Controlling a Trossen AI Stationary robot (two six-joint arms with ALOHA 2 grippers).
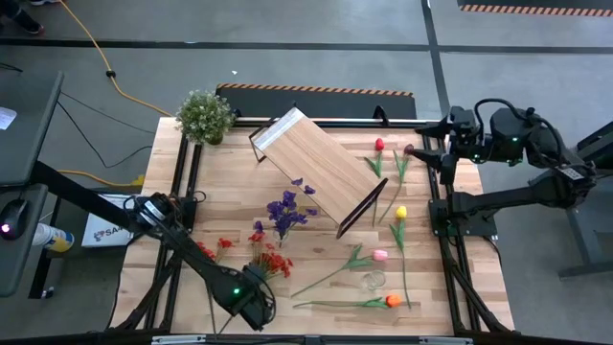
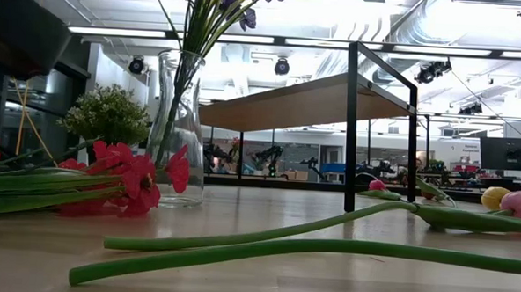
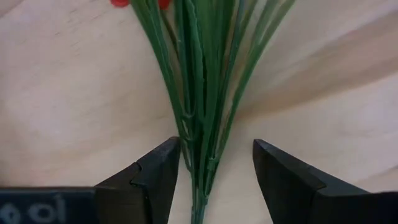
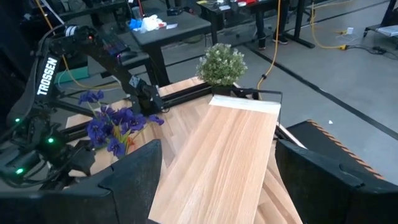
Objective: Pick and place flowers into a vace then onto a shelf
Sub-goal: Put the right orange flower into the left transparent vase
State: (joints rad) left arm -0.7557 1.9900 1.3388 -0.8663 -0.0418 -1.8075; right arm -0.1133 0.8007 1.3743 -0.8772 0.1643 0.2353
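Note:
A red spray of flowers lies on the table near the front, its green stems running back toward my left gripper. That gripper points down and is open, one finger on each side of the stem bundle. Purple flowers stand in a glass vase. The shelf stands on its black legs, slantwise across the table's middle. My right gripper hangs open high at the far right.
Tulips lie on the table right of the shelf: red, yellow, pink and orange, with long stems crossing the front. A bushy potted plant stands at the far left corner.

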